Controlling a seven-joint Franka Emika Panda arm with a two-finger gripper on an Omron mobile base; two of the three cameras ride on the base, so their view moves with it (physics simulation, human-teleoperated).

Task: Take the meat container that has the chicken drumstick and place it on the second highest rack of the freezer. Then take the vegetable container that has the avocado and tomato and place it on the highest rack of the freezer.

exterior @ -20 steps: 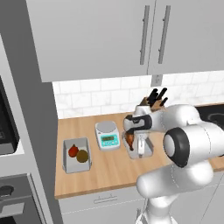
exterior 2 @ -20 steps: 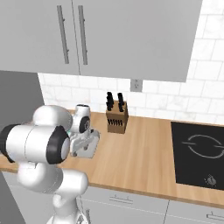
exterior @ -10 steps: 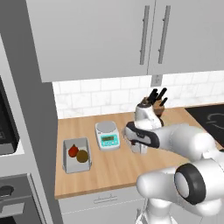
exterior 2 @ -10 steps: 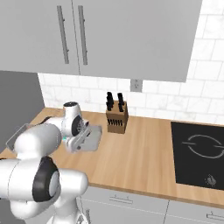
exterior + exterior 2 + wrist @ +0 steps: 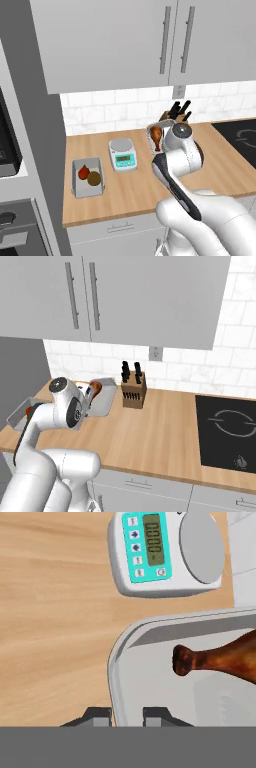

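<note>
Left base view: meat tray (image 5: 154,136) raised a little over the counter (image 5: 130,190), just in front of the knife block (image 5: 176,112), drumstick (image 5: 157,134) inside. Vegetable tray (image 5: 88,176) resting on the counter at the left, tomato (image 5: 83,172) beside avocado (image 5: 94,178); scale (image 5: 122,154) between both trays.

Right base view: meat tray (image 5: 102,396) tilted next to the wrist, drumstick (image 5: 93,389) near its edge.

Hand view: pincer (image 5: 127,716) partly open around the tray rim (image 5: 113,682), one finger (image 5: 98,716) outside, one finger (image 5: 157,715) inside. Probably a light, stiff tray; rim a good hold, but loose, glossy drumstick (image 5: 220,657) could slide if tipped.
</note>
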